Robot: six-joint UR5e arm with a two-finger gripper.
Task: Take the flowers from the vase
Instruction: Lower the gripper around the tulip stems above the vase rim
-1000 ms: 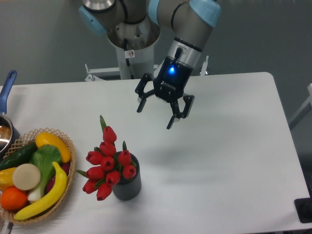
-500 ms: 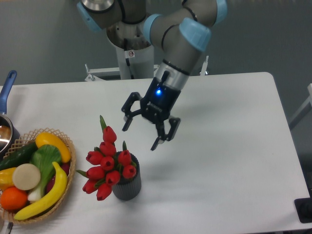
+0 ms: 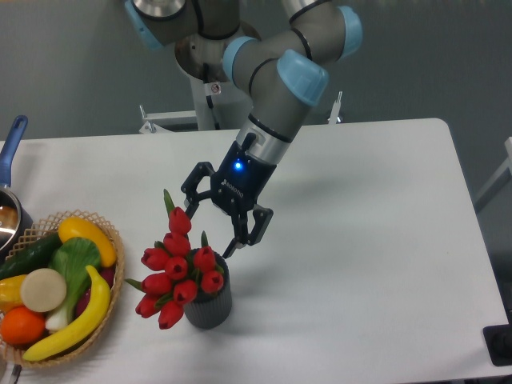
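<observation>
The pincer (image 3: 210, 229) was spread wide open, hanging just above the flowers (image 3: 178, 268), with one finger beside the tallest bud. The red bunch sat in the dark ribbed vase (image 3: 210, 302) near the front of the white table (image 3: 376, 240), just right of the wicker basket (image 3: 100, 320).

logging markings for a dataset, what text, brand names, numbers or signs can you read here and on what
Gripper: small white lettering on its black body beside the blue light, too blurred to read.
Robot base: a small red-and-white sticker near, too small to read.
Flowers, vase, basket, pot, table: no text visible.
</observation>
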